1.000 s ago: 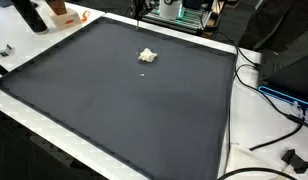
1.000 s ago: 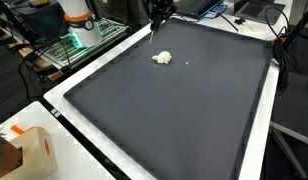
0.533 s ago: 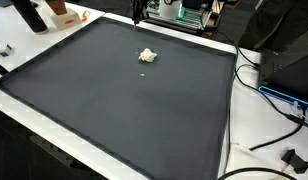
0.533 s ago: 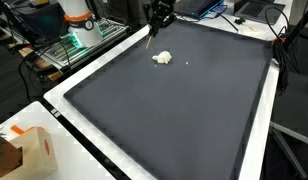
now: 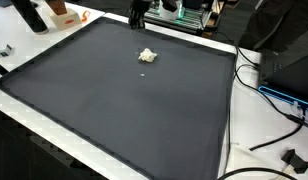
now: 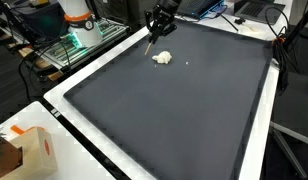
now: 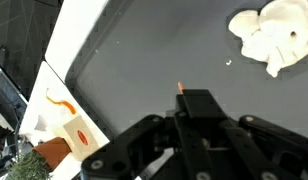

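Note:
A crumpled white lump (image 5: 147,55) lies on the dark mat (image 5: 124,110) near its far edge; it also shows in an exterior view (image 6: 162,58) and at the wrist view's top right (image 7: 272,35). My gripper (image 6: 157,21) hangs above the mat's edge beside the lump, apart from it. In the wrist view the gripper (image 7: 185,102) is shut on a thin stick whose orange tip (image 7: 180,88) pokes out past the fingers. The stick (image 6: 149,41) slants down toward the mat. A tiny white crumb (image 7: 230,62) lies near the lump.
A white border (image 6: 69,85) frames the mat. An orange-and-white box (image 6: 29,148) sits at one corner, seen also in the wrist view (image 7: 72,133) beside a plant (image 7: 29,168). Lit equipment (image 6: 79,35) and cables (image 5: 269,95) stand around the table.
The gripper with the stick has come down a little and tilted, closer to the mat's far edge. The white lump has not moved.

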Robot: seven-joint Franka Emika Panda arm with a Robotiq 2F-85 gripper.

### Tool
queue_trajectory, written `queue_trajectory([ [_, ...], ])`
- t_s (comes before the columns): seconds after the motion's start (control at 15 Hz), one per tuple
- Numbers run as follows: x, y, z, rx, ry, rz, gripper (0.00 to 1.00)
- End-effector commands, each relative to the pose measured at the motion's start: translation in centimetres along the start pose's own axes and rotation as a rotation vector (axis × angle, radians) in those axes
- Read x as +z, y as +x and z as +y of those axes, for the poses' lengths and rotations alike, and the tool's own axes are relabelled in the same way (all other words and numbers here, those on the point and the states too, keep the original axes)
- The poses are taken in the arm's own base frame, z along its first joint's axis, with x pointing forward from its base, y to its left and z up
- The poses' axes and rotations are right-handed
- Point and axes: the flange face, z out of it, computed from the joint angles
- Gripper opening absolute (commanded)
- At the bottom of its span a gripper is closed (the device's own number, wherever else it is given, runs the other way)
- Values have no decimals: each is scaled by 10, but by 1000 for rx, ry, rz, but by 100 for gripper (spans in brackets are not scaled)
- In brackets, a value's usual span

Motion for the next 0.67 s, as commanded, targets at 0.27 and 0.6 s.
queue_trajectory([
  [0.27,22,2,-18,34,-84,10,3],
  [0.6,35,2,-27,31,-116,-1,3],
])
